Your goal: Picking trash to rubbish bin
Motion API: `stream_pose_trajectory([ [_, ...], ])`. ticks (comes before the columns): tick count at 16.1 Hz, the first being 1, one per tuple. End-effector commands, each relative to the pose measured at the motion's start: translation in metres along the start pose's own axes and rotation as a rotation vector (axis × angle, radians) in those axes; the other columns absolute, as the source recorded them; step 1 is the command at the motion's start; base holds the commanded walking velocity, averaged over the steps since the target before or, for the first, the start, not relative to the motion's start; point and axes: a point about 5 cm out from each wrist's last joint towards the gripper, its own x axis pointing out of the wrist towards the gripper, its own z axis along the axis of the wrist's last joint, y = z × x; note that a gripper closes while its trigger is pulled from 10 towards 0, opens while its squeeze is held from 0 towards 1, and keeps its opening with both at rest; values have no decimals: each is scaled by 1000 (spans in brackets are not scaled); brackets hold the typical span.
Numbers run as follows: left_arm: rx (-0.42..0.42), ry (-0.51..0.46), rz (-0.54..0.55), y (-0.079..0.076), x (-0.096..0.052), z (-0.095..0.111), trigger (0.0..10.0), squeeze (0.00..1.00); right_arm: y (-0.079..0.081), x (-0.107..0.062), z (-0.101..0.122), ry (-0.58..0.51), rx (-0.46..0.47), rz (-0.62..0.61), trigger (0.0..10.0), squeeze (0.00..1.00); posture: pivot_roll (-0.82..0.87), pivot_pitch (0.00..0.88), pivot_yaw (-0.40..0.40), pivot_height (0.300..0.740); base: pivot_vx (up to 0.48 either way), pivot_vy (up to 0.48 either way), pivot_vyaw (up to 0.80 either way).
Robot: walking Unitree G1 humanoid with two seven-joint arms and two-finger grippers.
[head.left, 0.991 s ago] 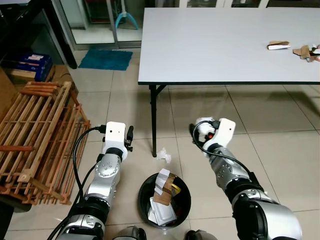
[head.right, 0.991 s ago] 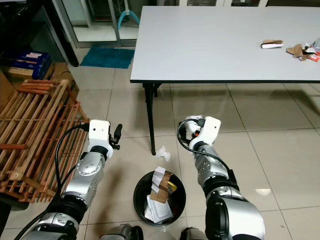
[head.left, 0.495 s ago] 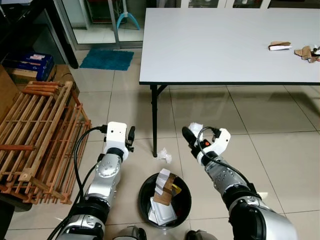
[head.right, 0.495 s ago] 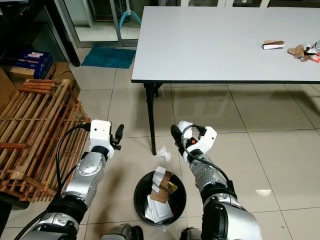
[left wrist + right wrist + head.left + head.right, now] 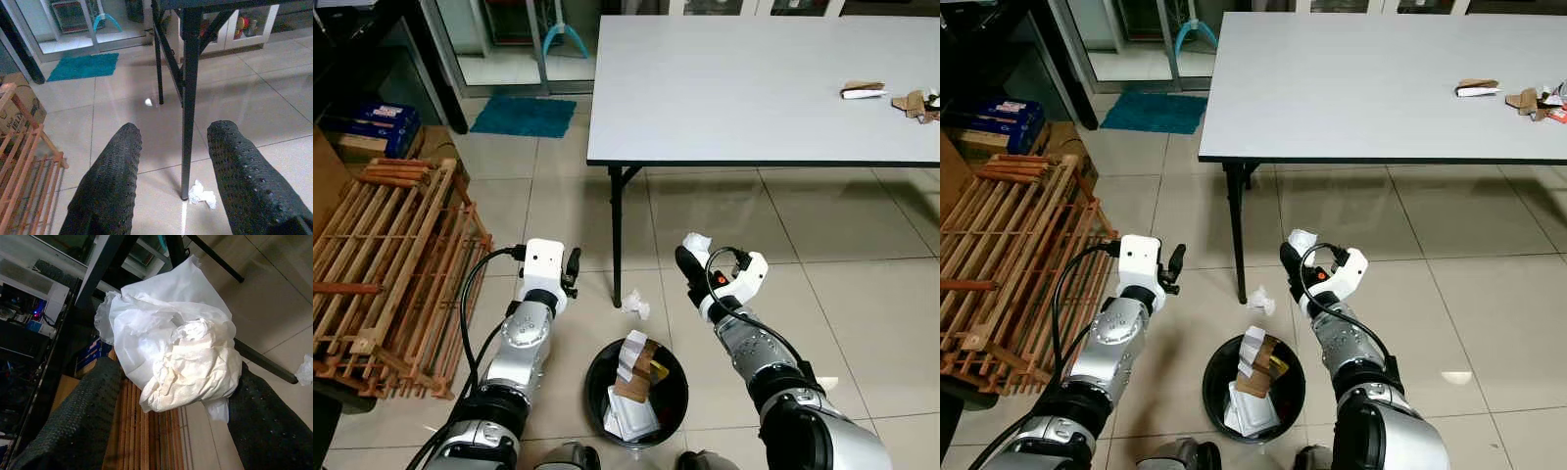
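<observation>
My right gripper (image 5: 688, 260) is shut on a crumpled white paper wad (image 5: 181, 347), held above the floor just right of and behind the black rubbish bin (image 5: 602, 367). The bin stands on the tiles between my arms and holds white and brown trash (image 5: 631, 377). Another small white paper scrap (image 5: 635, 305) lies on the floor by the table leg (image 5: 615, 235), also seen as the scrap (image 5: 201, 194) in the left wrist view. My left gripper (image 5: 173, 161) is open and empty, raised left of the bin. More trash (image 5: 860, 90) lies on the white table's far right.
The white folding table (image 5: 734, 88) spans the back. A wooden slatted rack (image 5: 382, 264) lies on the floor to my left. A blue mat (image 5: 521, 116) sits by the glass door. Boxes (image 5: 367, 132) stand at the far left. Open tile floor extends to the right.
My right gripper has swung from pointing away to pointing ahead and left toward the table leg, still holding the white wad, then lifted slightly. The left arm has barely moved.
</observation>
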Motion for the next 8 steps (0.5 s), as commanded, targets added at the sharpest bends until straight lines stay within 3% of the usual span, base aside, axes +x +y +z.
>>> stream_pose_trajectory([
  [1, 1, 3, -18, -3, 1, 1, 10000, 0, 1, 0, -1, 2, -6, 13, 0, 0, 15, 69, 39, 720, 0, 0, 0],
  [4, 1, 6, -22, -3, 1, 0, 10000, 0, 2, 0, -1, 0, -17, 15, 0, 0, 15, 72, 37, 720, 0, 0, 0],
  [5, -1, 8, -25, -4, 0, 0, 10000, 0, 2, -1, -1, 2, -41, 8, 1529, 0, 15, 74, 36, 720, 0, 0, 0],
  [6, -5, 10, -28, -4, 0, -1, 10000, 0, 1, -1, -1, 4, -51, 0, 10000, 0, 15, 75, 36, 720, 0, 0, 0],
  [8, -22, 24, -35, -5, 0, -2, 10000, 0, -2, -1, -4, 22, -67, -37, 10000, 0, 18, 77, 34, 720, 0, 126, 0],
])
